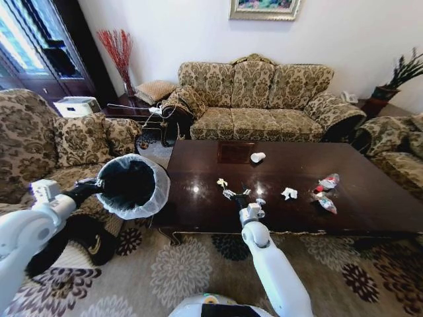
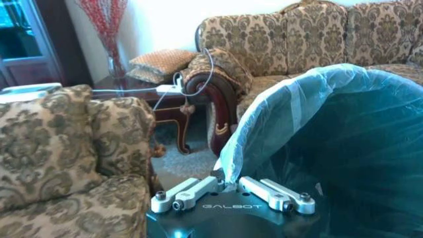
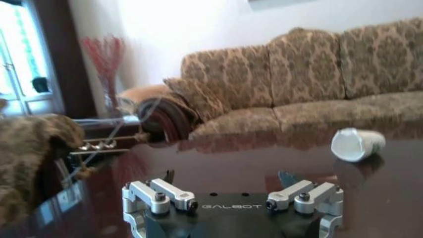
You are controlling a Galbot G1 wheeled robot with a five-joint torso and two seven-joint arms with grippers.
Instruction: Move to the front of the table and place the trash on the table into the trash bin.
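The left end effector is closed on the rim of the trash bin, pinching the white bag liner between its fingers, and holds the bin up beside the left end of the table, tilted so its dark mouth faces the robot. The right end effector is down at the near edge of the table, fingers spread apart with nothing held between them; in the right wrist view its tips stand open just above the glossy dark top. A small wad of paper lies just beside that end effector, toward the bin side. Farther back, near the square inlay panel, a white paper cup lies on its side, its open mouth visible in the right wrist view. To the right of the end effector sits a crumpled white paper, and farther right still a plastic bottle with a red label lies next to a colourful wrapper. A patterned sofa stands behind the table.
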